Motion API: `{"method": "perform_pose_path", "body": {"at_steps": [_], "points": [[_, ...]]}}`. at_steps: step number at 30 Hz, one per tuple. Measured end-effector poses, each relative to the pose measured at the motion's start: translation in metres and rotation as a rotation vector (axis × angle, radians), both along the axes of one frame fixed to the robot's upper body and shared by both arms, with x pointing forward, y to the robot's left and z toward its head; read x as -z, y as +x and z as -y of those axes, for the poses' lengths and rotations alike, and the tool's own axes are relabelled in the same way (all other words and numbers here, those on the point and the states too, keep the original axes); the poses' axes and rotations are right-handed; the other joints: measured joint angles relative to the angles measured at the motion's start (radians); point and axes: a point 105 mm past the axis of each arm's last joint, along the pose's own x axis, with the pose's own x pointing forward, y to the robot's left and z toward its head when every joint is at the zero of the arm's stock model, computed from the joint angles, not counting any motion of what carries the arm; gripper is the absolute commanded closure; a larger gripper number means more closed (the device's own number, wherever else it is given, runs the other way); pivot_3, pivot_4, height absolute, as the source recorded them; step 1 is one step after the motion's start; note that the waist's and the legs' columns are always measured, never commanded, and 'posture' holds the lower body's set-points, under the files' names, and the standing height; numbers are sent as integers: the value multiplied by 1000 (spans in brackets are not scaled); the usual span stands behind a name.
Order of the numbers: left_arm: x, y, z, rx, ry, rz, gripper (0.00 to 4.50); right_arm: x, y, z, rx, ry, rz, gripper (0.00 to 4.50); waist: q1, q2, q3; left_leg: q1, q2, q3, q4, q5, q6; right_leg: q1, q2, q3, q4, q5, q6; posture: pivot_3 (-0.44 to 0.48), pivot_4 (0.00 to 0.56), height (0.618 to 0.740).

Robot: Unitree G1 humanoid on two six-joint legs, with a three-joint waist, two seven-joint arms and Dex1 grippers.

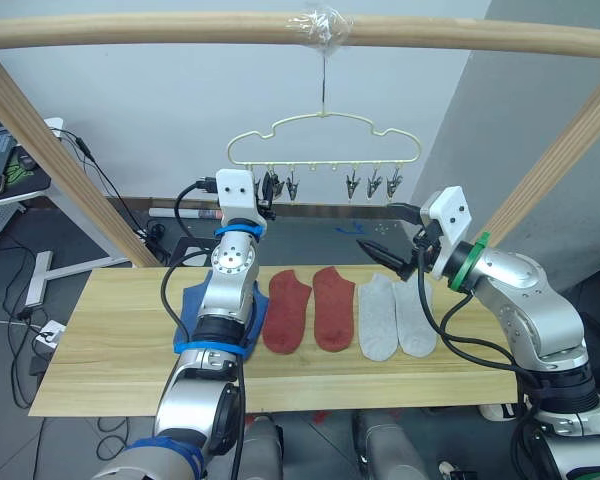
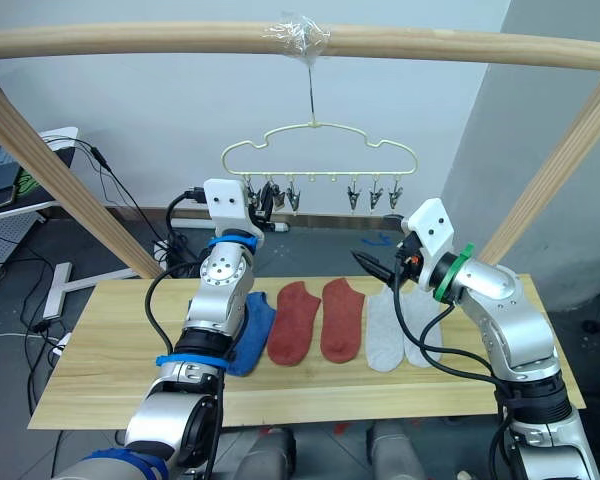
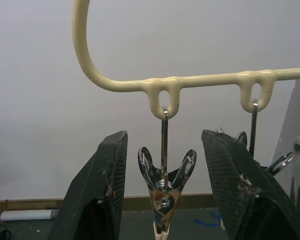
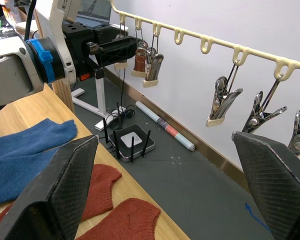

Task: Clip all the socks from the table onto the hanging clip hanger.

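Observation:
The pale clip hanger (image 1: 325,140) hangs from the top pole with a row of metal clips under it. My left gripper (image 3: 165,134) is raised to its left end, open, with one clip (image 3: 164,182) hanging between its fingers and gaps on both sides. On the table (image 1: 110,340) lie two blue socks (image 1: 192,305), partly hidden behind my left arm, two red socks (image 1: 288,310) and two grey socks (image 1: 377,315). My right gripper (image 1: 380,255) hovers open and empty above the grey socks, below the hanger's right clips (image 4: 222,102).
A thick wooden pole frame (image 1: 180,30) spans the top, with slanted legs at the left (image 1: 60,160) and right (image 1: 560,150). Behind the table, a router (image 4: 130,140), a tube (image 4: 165,127) and cables lie on the floor. A desk (image 1: 0,170) stands at far left.

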Motion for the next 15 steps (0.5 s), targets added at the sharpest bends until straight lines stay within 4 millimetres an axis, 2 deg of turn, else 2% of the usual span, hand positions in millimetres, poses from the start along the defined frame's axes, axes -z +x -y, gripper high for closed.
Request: {"method": "perform_pose_path", "body": {"at_steps": [4,8,15], "points": [[-1,0,0,9,5,3,3573,-2,1,1,5,2,6,0,0,0,0,0,0,0,0,0,0,0,0,0,0,0,0,-84,218,740],[-2,-1,0,13,7,11,4386,-3,1,2,12,5,10,0,0,0,0,0,0,0,0,0,0,0,0,0,0,0,0,-84,218,740],[-3,0,-5,4,16,11,4490,-3,2,2,27,10,11,0,0,0,0,0,0,0,0,0,0,0,0,0,0,0,0,-57,221,740]]}}
